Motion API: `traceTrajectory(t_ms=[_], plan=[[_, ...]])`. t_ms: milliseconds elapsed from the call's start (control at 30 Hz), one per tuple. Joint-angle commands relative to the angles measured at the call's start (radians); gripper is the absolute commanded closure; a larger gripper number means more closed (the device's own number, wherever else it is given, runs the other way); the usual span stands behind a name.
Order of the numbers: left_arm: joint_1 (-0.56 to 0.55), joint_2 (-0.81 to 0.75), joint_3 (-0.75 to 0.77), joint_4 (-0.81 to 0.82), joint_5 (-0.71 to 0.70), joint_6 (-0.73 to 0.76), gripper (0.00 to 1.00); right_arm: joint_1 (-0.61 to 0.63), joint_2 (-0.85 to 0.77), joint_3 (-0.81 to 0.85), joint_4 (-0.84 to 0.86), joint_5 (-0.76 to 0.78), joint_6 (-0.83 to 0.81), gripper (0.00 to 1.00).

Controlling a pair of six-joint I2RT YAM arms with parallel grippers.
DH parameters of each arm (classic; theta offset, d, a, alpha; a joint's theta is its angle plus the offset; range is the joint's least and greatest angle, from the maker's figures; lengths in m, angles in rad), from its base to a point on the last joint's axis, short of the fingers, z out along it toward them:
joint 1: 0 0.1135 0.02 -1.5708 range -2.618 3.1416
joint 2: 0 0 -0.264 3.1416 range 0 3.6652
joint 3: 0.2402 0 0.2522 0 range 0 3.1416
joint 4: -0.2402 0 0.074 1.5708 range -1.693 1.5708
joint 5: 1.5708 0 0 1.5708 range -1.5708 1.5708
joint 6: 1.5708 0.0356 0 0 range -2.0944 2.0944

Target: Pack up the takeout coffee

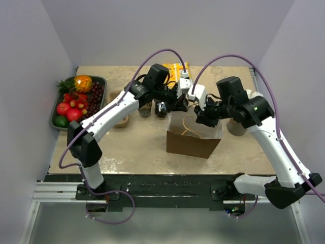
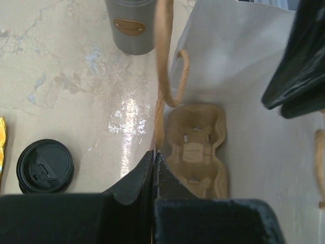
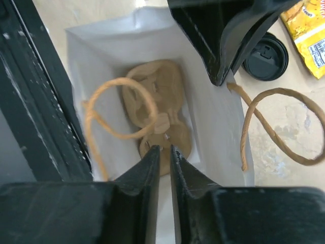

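Beige mottled glossy table; white walls. Brown paper bag, white inside, pulp carrier at bottom. Left gripper pinched shut on bag rim; right gripper nearly closed at rim, grip unclear. Black coffee cup lid lay on table beyond bag. Yellow packet print unreadable.

The table has a beige, marbled top that shines under overhead light, with a bright glare patch on it. Plain pale walls enclose it: the left wall, back wall and right wall. An aluminium rail runs along the near edge above a grey floor.
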Motion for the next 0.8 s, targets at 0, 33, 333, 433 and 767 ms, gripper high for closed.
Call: traceTrajectory(t_ms=[0,33,333,433,767], plan=[[0.005,-0.145,-0.070,0.135,0.020,-0.139,1.00,0.031,-0.035,-0.071,0.037,0.035,-0.184,0.86],[0.005,-0.164,-0.102,0.154,0.005,-0.151,1.00,0.048,-0.041,-0.086,0.036,0.040,-0.200,0.87],[-0.029,-0.394,-0.376,0.404,-0.078,-0.257,1.00,0.375,-0.236,-0.380,0.105,0.221,-0.298,0.85],[-0.067,-0.438,-0.425,0.410,-0.101,-0.249,1.00,0.376,-0.263,-0.431,0.170,0.258,-0.332,0.84],[-0.184,-0.551,-0.595,0.500,-0.303,-0.352,1.00,0.432,-0.357,-0.623,0.401,0.338,-0.445,0.80]])
